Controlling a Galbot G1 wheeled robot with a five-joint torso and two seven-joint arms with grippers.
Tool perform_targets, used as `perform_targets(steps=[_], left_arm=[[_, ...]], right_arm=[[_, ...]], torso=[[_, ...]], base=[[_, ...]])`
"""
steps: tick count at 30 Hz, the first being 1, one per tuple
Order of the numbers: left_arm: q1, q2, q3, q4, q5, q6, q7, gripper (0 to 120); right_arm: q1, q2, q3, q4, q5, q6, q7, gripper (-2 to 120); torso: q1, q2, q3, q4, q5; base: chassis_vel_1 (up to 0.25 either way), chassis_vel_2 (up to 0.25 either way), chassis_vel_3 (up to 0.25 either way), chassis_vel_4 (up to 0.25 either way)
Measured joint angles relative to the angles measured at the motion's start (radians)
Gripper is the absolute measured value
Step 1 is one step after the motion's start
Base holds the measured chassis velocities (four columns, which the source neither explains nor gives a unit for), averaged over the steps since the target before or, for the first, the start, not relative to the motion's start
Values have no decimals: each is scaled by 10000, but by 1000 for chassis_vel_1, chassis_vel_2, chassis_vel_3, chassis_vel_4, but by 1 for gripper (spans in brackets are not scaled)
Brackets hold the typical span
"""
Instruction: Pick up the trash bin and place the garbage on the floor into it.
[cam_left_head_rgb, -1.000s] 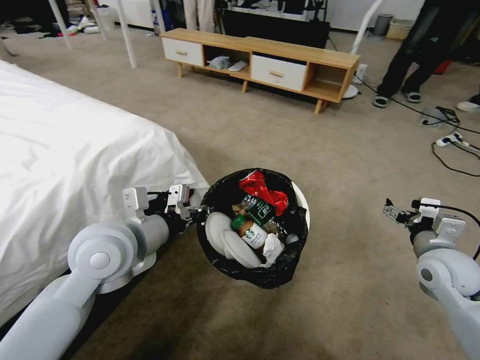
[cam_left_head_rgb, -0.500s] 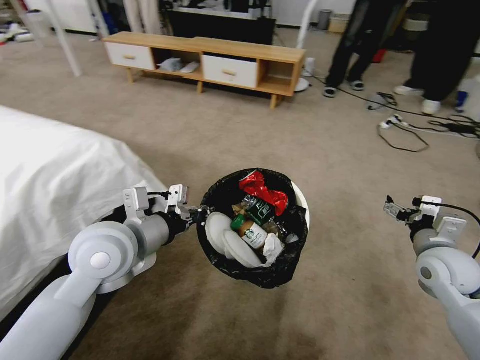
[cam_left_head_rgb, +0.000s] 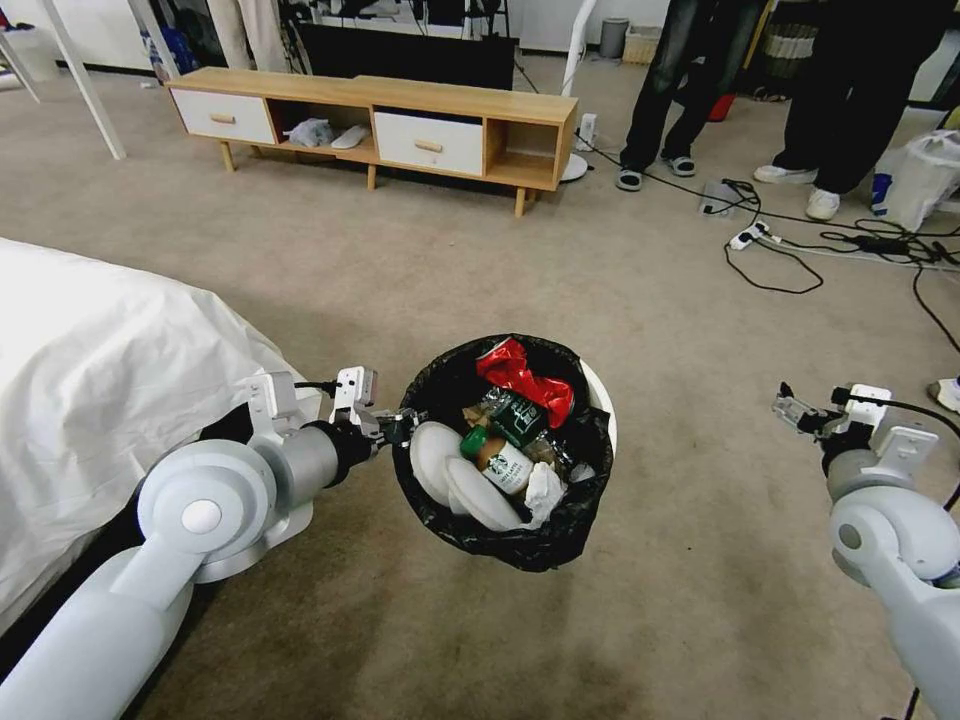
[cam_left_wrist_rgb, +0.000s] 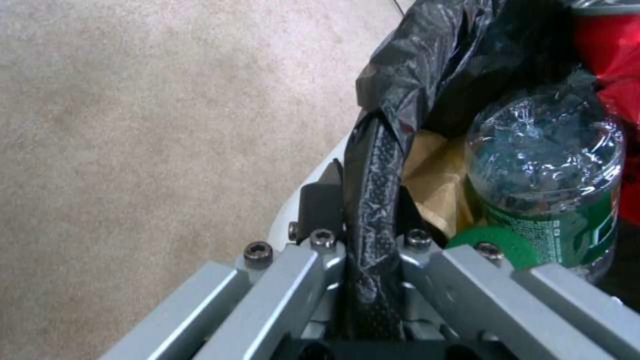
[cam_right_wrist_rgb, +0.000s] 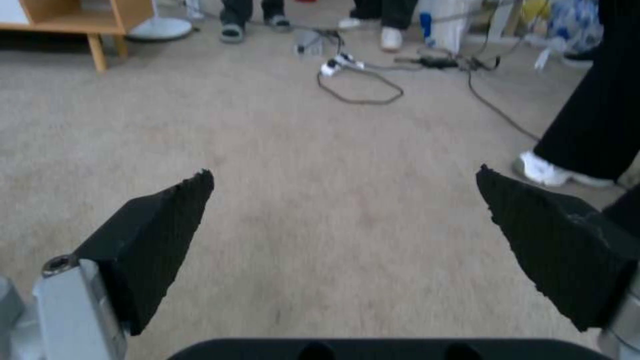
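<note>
The trash bin (cam_left_head_rgb: 598, 392), white with a black bag (cam_left_head_rgb: 560, 535) over its rim, hangs above the floor (cam_left_head_rgb: 690, 330). My left gripper (cam_left_head_rgb: 400, 425) is shut on its near rim; the left wrist view shows the left gripper (cam_left_wrist_rgb: 365, 210) pinching the bag-covered rim (cam_left_wrist_rgb: 373, 150). Inside lies garbage: a crushed red can (cam_left_head_rgb: 525, 375), a brown-drink bottle (cam_left_head_rgb: 497, 462), white tissue (cam_left_head_rgb: 545, 492), a clear bottle with green label (cam_left_wrist_rgb: 547, 185) and brown paper (cam_left_wrist_rgb: 433, 185). My right gripper (cam_left_head_rgb: 790, 408) hovers open to the right, and the right gripper (cam_right_wrist_rgb: 343, 175) holds nothing over bare carpet.
A bed with a white sheet (cam_left_head_rgb: 90, 370) fills the left. A low wooden cabinet (cam_left_head_rgb: 400, 110) stands at the back. Cables and a power strip (cam_left_head_rgb: 760, 240) lie at the back right beside a white plastic bag (cam_left_head_rgb: 925, 175) and people's legs.
The camera has turned right: bed and cabinet slid left in the picture, cables and more legs came into view. Both arms and the held bin keep their places.
</note>
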Motion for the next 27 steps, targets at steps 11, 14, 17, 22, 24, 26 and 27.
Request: perform_targets(steps=[11, 14, 17, 22, 24, 26, 27], left_arm=[[-51, -9, 31, 6, -6, 0, 1, 2], [-13, 11, 11, -23, -6, 0, 0, 2], [23, 12, 7, -45, -7, 0, 0, 2], [47, 16, 7, -58, -7, 0, -1, 2], [45, 16, 13, -58, -7, 0, 0, 2], [21, 2, 34, -53, -7, 0, 0, 2], [12, -6, 41, -43, -7, 0, 0, 2]], right_arm=[[100, 58, -31, -92, -457, 378, -280, 100], [111, 116, -42, -50, -278, 246, -215, 100], [164, 166, -102, -22, -140, 146, -61, 100], [184, 186, -132, -7, -67, 84, -8, 100], [172, 186, -131, 8, -62, 75, -7, 100], [118, 178, -123, 22, -61, 73, -11, 100], [97, 173, -112, 25, -61, 73, -15, 100]], torso=[[0, 0, 0, 0, 0], [0, 0, 0, 2, 0], [0, 0, -1, 1, 0], [0, 0, -1, 2, 0], [0, 0, -1, 2, -1], [-1, 0, -1, 1, 0], [0, 1, -2, 2, 1]], base=[[0, 0, 0, 0], [0, 0, 0, 0], [0, 0, 0, 0], [0, 0, 0, 0], [0, 0, 0, 0], [-51, 40, 45, -72], [-60, 53, 88, -92]])
